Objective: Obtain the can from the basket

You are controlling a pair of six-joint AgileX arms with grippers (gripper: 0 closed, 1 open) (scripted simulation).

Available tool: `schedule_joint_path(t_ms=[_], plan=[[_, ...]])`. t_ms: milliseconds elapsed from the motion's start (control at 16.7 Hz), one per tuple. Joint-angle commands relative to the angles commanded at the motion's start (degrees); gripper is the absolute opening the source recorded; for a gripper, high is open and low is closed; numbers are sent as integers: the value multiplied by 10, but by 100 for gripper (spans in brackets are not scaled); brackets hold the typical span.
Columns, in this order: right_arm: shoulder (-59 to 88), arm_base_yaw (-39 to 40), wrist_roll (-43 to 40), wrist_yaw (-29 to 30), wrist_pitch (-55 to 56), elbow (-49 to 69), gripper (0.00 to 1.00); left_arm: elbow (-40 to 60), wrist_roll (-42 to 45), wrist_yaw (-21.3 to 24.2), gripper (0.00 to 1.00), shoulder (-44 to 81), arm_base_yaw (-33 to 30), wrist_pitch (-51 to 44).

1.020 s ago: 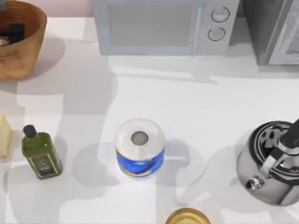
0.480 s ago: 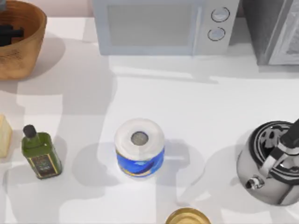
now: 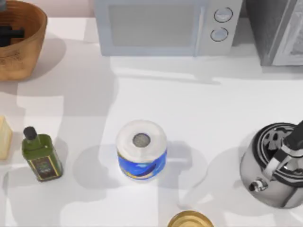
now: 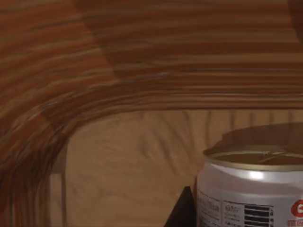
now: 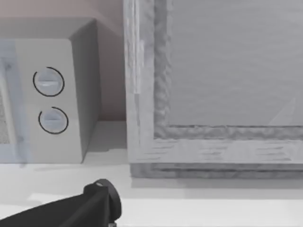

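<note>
- The basket (image 3: 21, 45) is a round bowl of orange-brown woven wicker standing at the counter's (image 3: 189, 109) far left corner; in the left wrist view its inside wall (image 4: 142, 56) runs in curved horizontal ribs down to a paler, smoother floor.
- The can (image 4: 251, 189) is a narrow cylinder with a dull gold rim and top, a glossy white-silver side, small black print and a red mark; it stands upright on the basket's floor.
- The left gripper (image 3: 8, 34) shows from above as a dark shape down inside the basket. One dark finger (image 4: 182, 210) lies right against the can's side; I cannot tell how wide the fingers stand or whether they grip the can.
- The right arm is parked near the counter's right edge; I cannot tell its gripper's state.
- A white paper roll (image 3: 141, 149) with a blue wrapper stands near the counter's middle, a green glass bottle (image 3: 41, 156) with a black cap near the left edge, and a shiny steel kettle (image 3: 272, 165) near the right edge.
- A grey microwave (image 3: 163, 26) with two round knobs sits along the far edge.
</note>
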Motion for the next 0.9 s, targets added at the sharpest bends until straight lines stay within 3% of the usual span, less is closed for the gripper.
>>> schedule_joint_path(t_ms=[480, 720, 900], plan=[[0, 0, 0, 0, 0, 0, 100, -27, -1, 4, 0, -50, -4, 17], [0, 0, 0, 0, 0, 0, 100, -154, -14, 29, 0, -178, -30, 79], [0, 0, 0, 0, 0, 0, 100, -312, -25, 49, 0, -336, -56, 153]])
